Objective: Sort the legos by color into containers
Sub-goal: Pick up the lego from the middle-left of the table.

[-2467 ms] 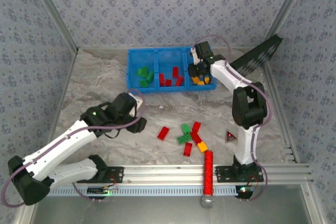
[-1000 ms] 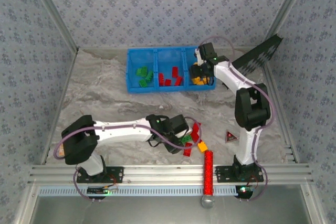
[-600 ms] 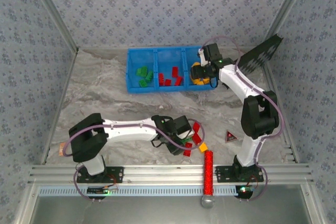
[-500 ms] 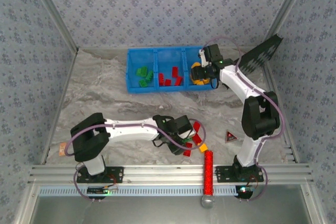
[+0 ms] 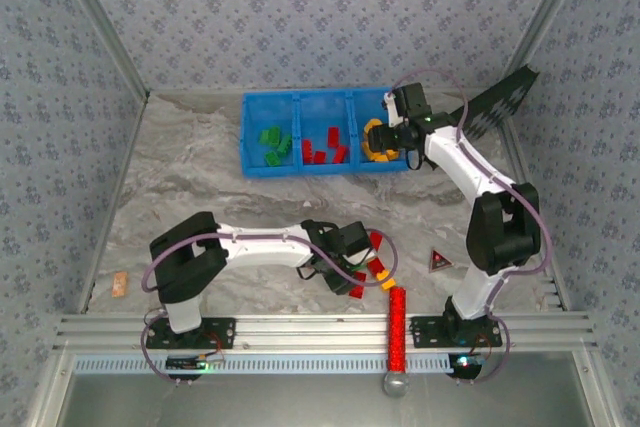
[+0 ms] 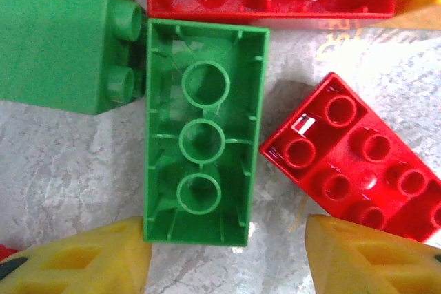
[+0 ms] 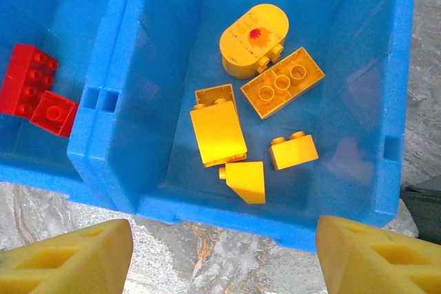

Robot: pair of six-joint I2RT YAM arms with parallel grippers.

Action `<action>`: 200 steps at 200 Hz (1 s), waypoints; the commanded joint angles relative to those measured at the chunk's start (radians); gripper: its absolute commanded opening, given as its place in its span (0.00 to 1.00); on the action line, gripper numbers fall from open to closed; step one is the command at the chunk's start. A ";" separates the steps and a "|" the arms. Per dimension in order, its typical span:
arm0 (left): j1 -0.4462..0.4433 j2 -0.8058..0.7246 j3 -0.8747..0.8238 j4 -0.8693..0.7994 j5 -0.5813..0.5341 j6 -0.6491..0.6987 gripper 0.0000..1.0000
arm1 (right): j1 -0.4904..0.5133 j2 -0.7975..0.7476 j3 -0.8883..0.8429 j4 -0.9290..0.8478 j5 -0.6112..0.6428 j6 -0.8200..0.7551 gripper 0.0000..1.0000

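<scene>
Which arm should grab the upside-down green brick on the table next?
Left. The left gripper is open directly over the green brick; the right gripper is away over the blue bin's yellow compartment.

Bright, even light fell from above, leaving only soft shadows on the grey marbled tabletop (image 5: 200, 177). Close up, the hollow green plastic brick (image 6: 200, 149) was sharp; right of it, the glossy red studded brick (image 6: 358, 170) showed white glare.
</scene>
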 commanded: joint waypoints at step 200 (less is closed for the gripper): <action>0.055 -0.056 -0.047 0.115 0.018 0.014 0.26 | -0.078 -0.225 -0.127 -0.179 -0.034 0.033 0.74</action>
